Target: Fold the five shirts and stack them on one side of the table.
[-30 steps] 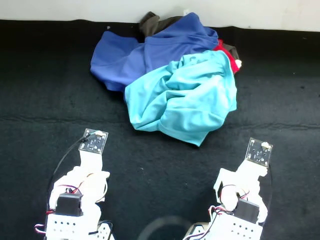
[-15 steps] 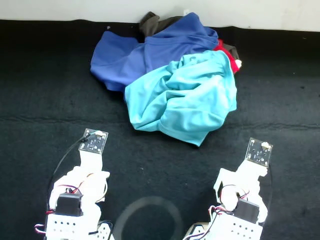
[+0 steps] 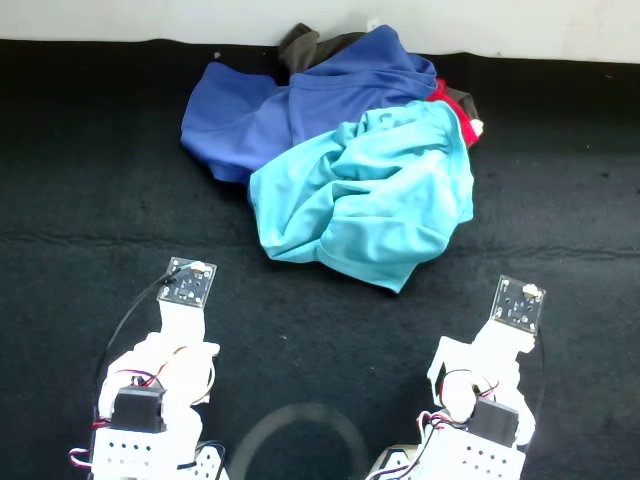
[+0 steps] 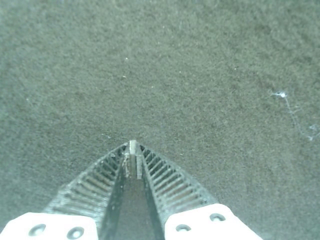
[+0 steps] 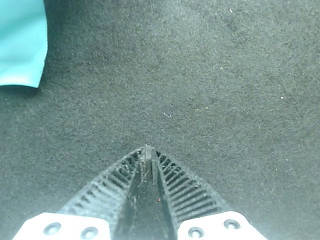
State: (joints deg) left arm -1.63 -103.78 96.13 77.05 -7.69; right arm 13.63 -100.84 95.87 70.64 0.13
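Wide black worktop (image 3: 80, 200), felt-like cloth from edge to edge, and the whole load sits in one heap at the far side, up against the pale wall (image 3: 520, 20).

Biggest piece on top is the turquoise shirt (image 3: 370, 195), crumpled and creased, spilling toward the arms, with its lowest corner pointing at the near side of the worktop. The right wrist view catches that hem too (image 5: 20, 45), lying flat on the cloth, well apart from the fingertips.

Under it and spreading to the far left, the blue shirt (image 3: 280, 110), bunched, one part draped over the rest. A red shirt (image 3: 458, 112) peeks out as a narrow strip at the heap's right edge, pinned beneath the turquoise one. A dark shirt (image 3: 300, 45) pokes out at the very back, touching the wall line. Nothing folded, nothing stacked.

At the near edge, the left arm (image 3: 165, 370) and the right arm (image 3: 490, 370) sit side by side, drawn in close to their bases, both short of the heap.

Left gripper (image 4: 132, 150): clenched, ribbed jaws meeting at the tips over bare cloth. Right gripper (image 5: 146, 152): the same, jaws pressed together, over bare cloth near the turquoise hem.
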